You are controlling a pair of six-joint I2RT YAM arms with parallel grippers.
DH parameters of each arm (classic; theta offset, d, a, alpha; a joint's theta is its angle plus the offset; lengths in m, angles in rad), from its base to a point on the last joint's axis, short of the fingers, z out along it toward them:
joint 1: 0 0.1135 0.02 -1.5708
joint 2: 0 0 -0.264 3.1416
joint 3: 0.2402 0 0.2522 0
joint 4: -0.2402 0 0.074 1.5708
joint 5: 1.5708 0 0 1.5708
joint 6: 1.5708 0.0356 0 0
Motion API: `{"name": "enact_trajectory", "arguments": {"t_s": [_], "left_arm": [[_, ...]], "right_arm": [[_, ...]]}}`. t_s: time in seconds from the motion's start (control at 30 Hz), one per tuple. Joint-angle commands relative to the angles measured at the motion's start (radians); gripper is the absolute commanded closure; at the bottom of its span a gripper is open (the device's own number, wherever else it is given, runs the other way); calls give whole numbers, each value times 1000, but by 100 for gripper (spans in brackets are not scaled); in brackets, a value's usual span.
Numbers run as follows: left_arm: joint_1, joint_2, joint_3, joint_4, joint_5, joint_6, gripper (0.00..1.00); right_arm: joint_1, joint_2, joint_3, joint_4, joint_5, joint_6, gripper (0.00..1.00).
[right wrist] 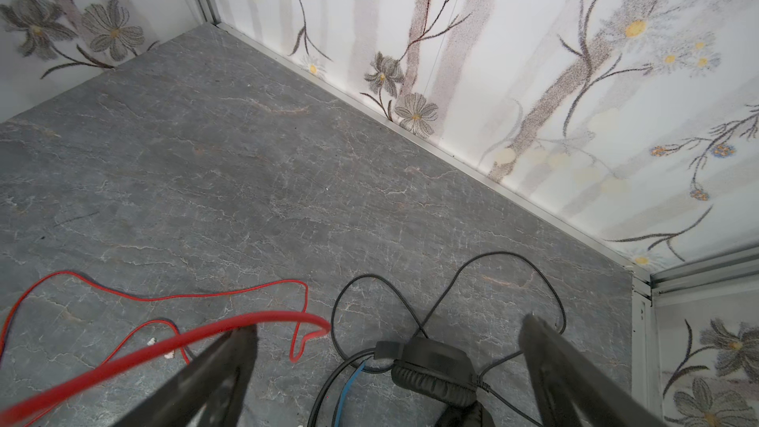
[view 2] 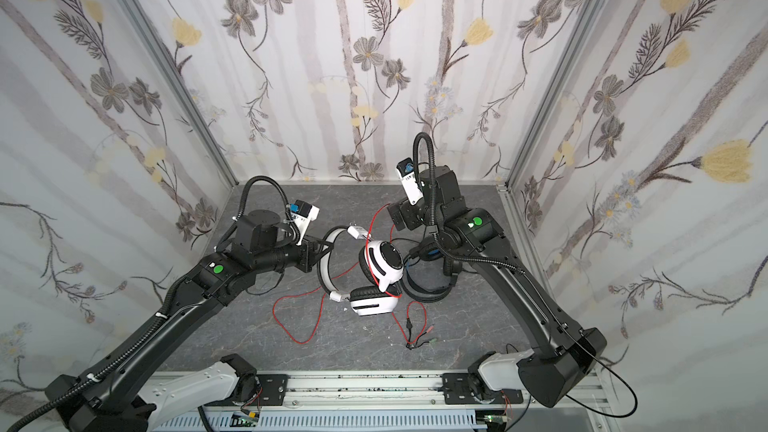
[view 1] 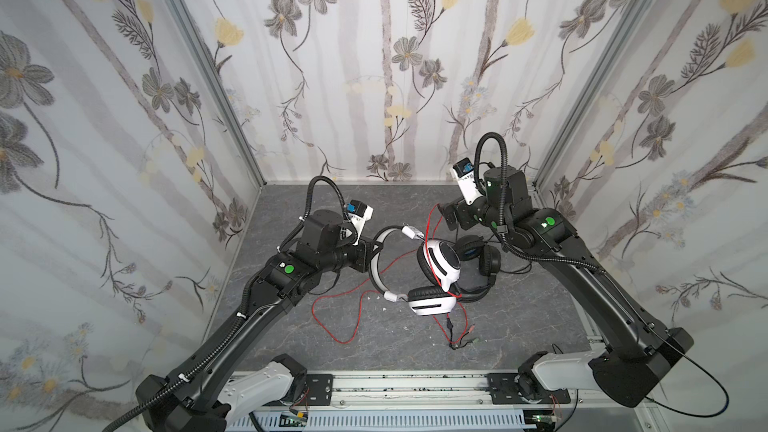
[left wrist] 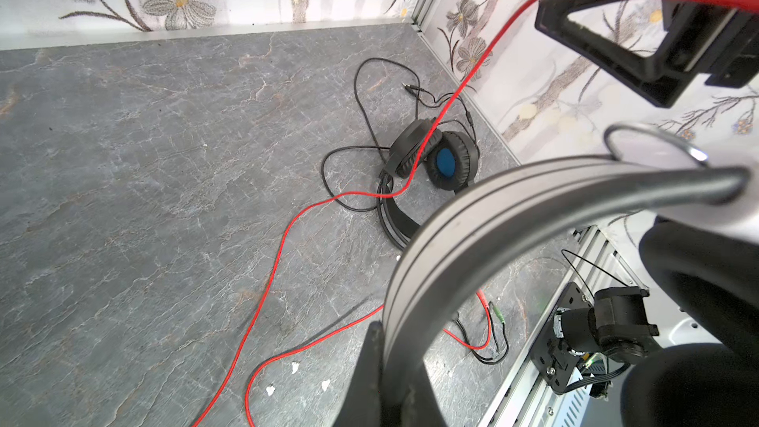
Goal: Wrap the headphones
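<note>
Grey marbled table [view 1: 270, 326]: the left hand [view 1: 374, 253] is clamped on the headband of the white headset [view 1: 442, 261]. The band arcs away from that hand and the ear cups point toward the right hand [view 1: 449, 218]. One cup lies flat, the other stands tilted above it. The black headset [view 1: 486, 261] lies below the right hand, whose fingers are spread wide. The red cord [right wrist: 172, 345] is draped over one finger, and the black cord [right wrist: 503, 254] loops just past the fingertips.
</note>
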Motion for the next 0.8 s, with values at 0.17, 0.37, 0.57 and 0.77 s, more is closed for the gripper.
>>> {"name": "enact_trajectory", "arguments": {"t_s": [0.17,0.37,0.57,0.77], "left_arm": [[11,-16,2,199,129,-89,100],[14,3,65,202,158,-99,100],[20,13,144,188,139,-131,100],[22,12,215,174,49,-169,100]], "right_arm": [[0,3,-15,64,-44,13,0],[-21,12,-16,130,-146,-9,0],[-48,-15,-94,267,-302,-32,0],[-65,-102,-264,454,-419,5,0]]}}
